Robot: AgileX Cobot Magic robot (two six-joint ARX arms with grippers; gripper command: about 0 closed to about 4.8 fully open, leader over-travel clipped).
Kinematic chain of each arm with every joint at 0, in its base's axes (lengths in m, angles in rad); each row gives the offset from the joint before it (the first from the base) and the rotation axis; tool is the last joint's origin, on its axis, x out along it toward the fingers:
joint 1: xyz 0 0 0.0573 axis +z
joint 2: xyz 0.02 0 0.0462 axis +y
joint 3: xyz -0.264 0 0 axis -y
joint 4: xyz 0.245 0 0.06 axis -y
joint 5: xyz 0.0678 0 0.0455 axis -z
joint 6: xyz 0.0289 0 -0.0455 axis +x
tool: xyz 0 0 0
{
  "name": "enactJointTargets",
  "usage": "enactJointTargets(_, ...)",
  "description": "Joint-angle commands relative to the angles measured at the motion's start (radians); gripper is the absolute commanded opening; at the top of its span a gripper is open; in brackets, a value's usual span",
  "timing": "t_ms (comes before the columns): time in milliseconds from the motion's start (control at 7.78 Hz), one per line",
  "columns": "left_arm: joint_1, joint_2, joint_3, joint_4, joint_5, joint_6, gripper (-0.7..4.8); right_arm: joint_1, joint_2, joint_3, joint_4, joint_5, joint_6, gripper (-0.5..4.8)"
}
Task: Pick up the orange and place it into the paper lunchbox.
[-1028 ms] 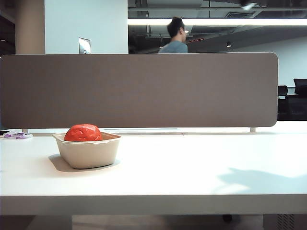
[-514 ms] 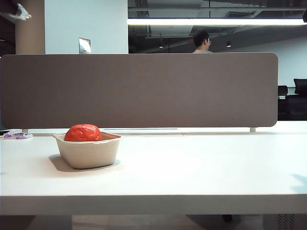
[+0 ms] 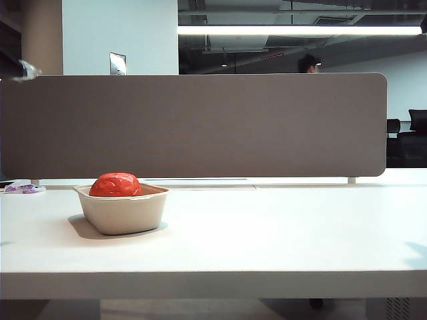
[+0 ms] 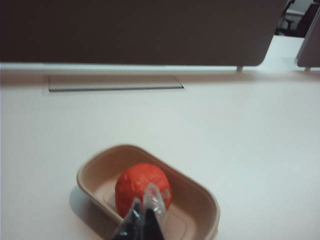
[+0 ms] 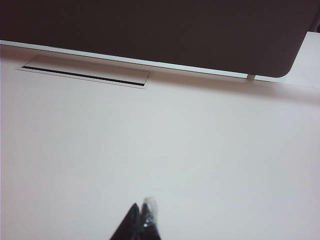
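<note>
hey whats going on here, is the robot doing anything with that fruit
Nothing is being handled right now. The orange already sits inside the paper lunchbox on the white table, toward one end of the tray. The left hand is up above the lunchbox with its fingers together and holding nothing. The right hand is shut too, over a bare stretch of table away from the box. So the placing looks done.

Black tapered hands (image 4: pixel 145 212) (image 5: pixel 141 217), clear film-wrapped fingertips (image 4: pixel 152 196).
</note>
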Motion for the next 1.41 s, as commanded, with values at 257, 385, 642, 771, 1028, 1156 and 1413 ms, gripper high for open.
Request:
enactJointTargets(257,0.037,-0.176,-0.108,0.011,-0.029,0.023,-0.05,0.0,-0.001,0.003,0.006,0.005,0.004,0.0)
enactJointTargets(385,0.199,-0.43,-0.208,-0.097,-0.025,0.015,-0.05,0.001,-0.001,0.003,0.006,0.004,0.004,0.0)
enactJointTargets(642,0.235,-0.529,-0.236,-0.147,-0.023,0.016,-0.05,0.001,-0.001,0.003,0.006,0.005,0.004,0.0)
enactJointTargets(771,0.236,-0.526,-0.239,-0.156,-0.029,0.019,-0.05,0.001,0.0,0.003,0.006,0.004,0.004,0.0)
enactJointTargets(1028,0.236,-0.526,-0.239,-0.205,-0.058,0.069,-0.05,0.001,-0.002,0.003,-0.012,0.008,0.004,0.0)
enactJointTargets(1156,0.236,-0.526,-0.239,-0.206,-0.1,0.068,-0.05,0.001,-0.001,0.003,-0.013,0.008,0.004,0.0)
enactJointTargets(1413,0.236,-0.526,-0.239,-0.205,-0.15,0.068,0.26,0.001,-0.001,0.003,-0.016,0.008,0.004,0.0)
